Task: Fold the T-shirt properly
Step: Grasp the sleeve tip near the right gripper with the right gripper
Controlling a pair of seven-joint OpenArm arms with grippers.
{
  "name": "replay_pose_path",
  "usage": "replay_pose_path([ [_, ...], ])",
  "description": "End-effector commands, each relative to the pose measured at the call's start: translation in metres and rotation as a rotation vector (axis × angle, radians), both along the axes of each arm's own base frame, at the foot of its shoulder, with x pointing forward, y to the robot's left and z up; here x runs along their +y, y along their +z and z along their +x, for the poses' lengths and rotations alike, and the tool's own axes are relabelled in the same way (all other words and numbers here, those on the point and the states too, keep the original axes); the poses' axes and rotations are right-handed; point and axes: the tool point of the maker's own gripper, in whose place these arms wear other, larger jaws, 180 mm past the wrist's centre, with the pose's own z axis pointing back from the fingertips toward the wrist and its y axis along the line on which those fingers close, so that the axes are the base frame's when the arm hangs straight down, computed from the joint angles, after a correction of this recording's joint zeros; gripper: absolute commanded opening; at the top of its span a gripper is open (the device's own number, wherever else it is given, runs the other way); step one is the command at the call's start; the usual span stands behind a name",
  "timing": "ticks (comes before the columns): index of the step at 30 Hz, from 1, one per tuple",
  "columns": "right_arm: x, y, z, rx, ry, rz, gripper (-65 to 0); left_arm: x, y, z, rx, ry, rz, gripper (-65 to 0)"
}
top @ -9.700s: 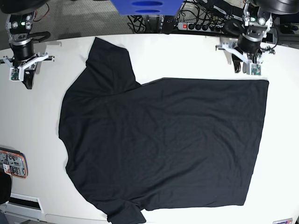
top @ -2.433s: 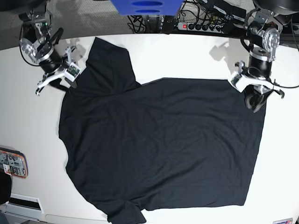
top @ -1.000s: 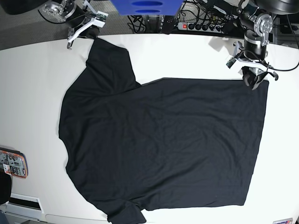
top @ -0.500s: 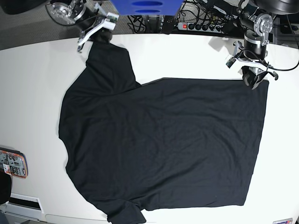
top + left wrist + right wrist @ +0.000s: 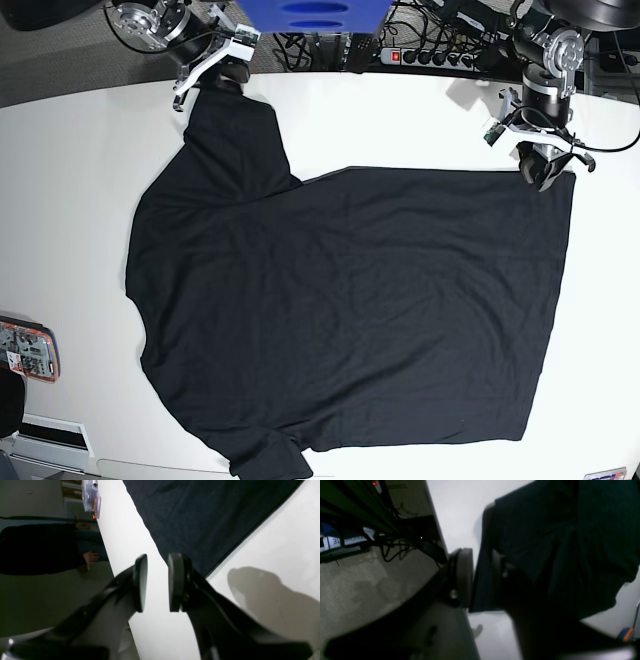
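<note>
Right gripper (image 5: 480, 577) straddles T-shirt (image 5: 350, 310) sleeve edge, jaws apart | left gripper (image 5: 156, 582) parted, empty, at hem corner | your shirt's long axis runs between them.

We see the base view bright and evenly lit, the glossy white tabletop (image 5: 80, 200) curving at the edges. The left wrist view is sharp on cloth, its black tool (image 5: 156, 582) blurred, casting a soft grey shadow. The right wrist view is dim and smeared.
</note>
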Motion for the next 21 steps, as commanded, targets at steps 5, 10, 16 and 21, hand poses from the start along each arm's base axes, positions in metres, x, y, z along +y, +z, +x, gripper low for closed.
replay_pose_path([
  [5,-0.001,0.001,0.004,-0.016,0.01,-0.034,-28.0,0.0,0.009,0.004,-0.035,-0.011,0.01,-49.8],
  [10,0.012,-0.003,-0.001,-0.006,0.052,-0.057,-31.1,0.0,0.009,0.004,-0.033,-0.011,0.01,-50.0],
  [16,0.015,-0.004,-0.001,-0.018,0.079,-0.077,-36.6,0.0,0.009,0.003,-0.031,-0.011,0.01,-49.9],
  [21,0.017,-0.001,0.012,-0.049,0.072,-0.072,-41.0,0.0,0.009,0.004,-0.033,-0.011,0.01,-49.9],
])
